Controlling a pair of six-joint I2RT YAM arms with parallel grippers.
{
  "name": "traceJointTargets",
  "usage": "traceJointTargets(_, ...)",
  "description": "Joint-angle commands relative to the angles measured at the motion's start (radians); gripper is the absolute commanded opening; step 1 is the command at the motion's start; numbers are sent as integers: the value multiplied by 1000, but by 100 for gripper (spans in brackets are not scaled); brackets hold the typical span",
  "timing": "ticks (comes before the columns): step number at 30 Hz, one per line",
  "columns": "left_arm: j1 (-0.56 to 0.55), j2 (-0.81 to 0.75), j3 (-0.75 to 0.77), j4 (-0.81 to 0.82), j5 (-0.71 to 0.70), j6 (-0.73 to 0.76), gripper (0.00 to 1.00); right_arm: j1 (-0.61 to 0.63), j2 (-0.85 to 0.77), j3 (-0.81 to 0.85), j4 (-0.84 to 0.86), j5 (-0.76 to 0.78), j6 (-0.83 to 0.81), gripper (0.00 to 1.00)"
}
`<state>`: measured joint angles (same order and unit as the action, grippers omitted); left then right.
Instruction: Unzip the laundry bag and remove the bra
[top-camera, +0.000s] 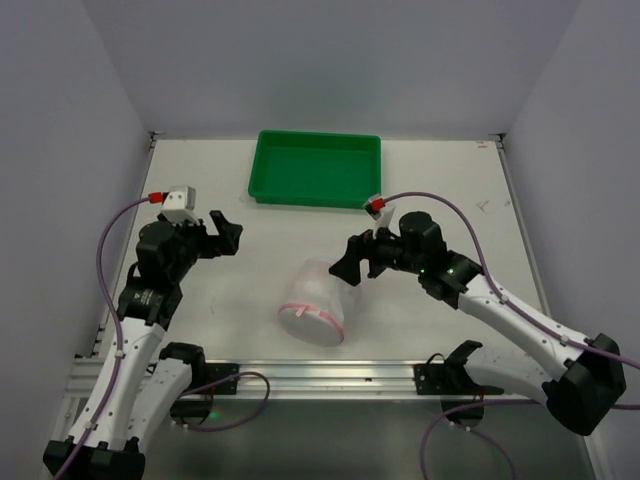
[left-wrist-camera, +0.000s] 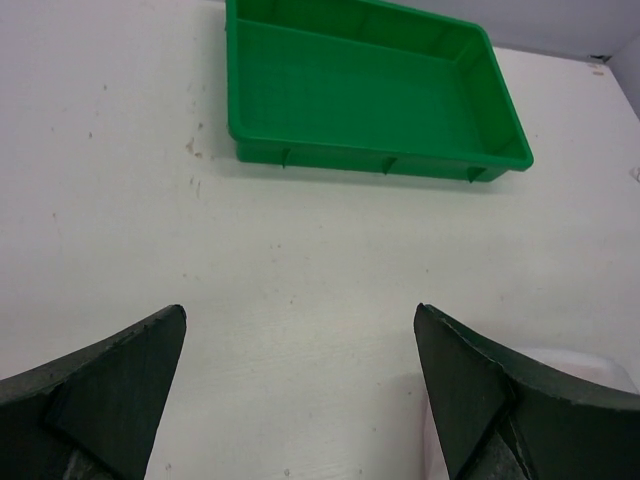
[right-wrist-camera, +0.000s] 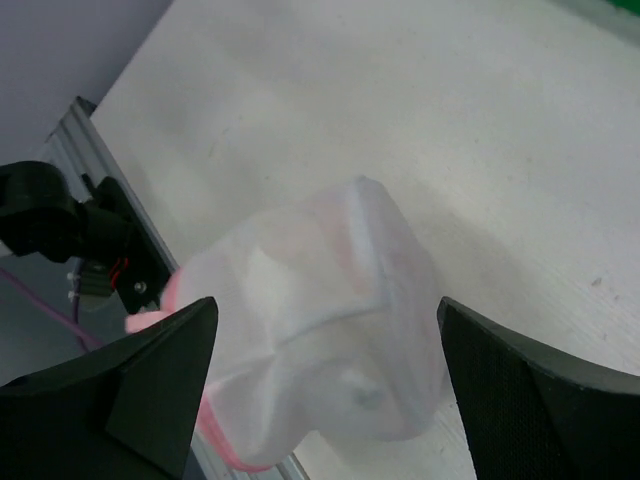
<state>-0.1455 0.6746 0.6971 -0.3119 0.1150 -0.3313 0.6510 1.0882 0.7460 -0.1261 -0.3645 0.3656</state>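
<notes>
Your left claw (top-camera: 228, 232) and right claw (top-camera: 348, 262) are both hanging spread, gripping nothing.
The laundry bag (top-camera: 314, 301) is lying on the desk (top-camera: 200, 180) near its front edge, just beside your right claw, apart from your left.

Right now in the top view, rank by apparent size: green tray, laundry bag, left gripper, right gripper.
1. green tray
2. laundry bag
3. left gripper and right gripper: they look alike, so not ranked.

White see-through mesh laundry bag (top-camera: 317, 303) lying on table near front edge; pink zipper trim showing at its near end; looking puffed, closed.
</notes>
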Motion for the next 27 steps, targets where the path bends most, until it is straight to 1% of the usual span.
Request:
traceJointTargets(1,-5,20,-37,-15,40,-28,100,80,-80,107,-78,49,-82,93)
traceJointTargets(2,-5,25,-44,-4,46,-35,100,107,-86,115,-95,65,-91,93)
traceJointTargets(3,-5,37,-47,0,52,-41,100,161,-83,128,-107,87,-100,92)
traceJointTargets(4,-5,43,-48,3,57,-46,100,183,-77,134,-124,123,-114,91)
traceJointTargets(6,-5,63,-45,8,83,-58,100,232,-54,139,-173,133,-113,90)
traceJointTargets(10,-5,89,-42,4,129,-71,100,327,-4,98,-172,141,-97,84)
traceJointTargets(12,-5,95,-53,2,127,-71,100,372,18,92,-176,144,-105,84)
traceJointTargets(15,-5,100,-64,-6,115,-72,100,398,68,111,-175,147,-117,84)
traceJointTargets(17,-5,103,-65,-9,115,-74,100,407,107,130,-176,144,-123,82)
traceJointTargets(21,-5,108,-70,-9,127,-74,100,414,185,168,-164,185,-139,78)
traceJointTargets(24,-5,117,-77,-10,132,-78,100,414,269,223,-167,188,-143,63)
traceJointTargets(25,-5,118,-77,-12,135,-81,100,414,288,239,-167,190,-140,45)
traceJointTargets(27,-5,121,-76,-19,146,-89,100,414,317,291,-171,188,-116,25)
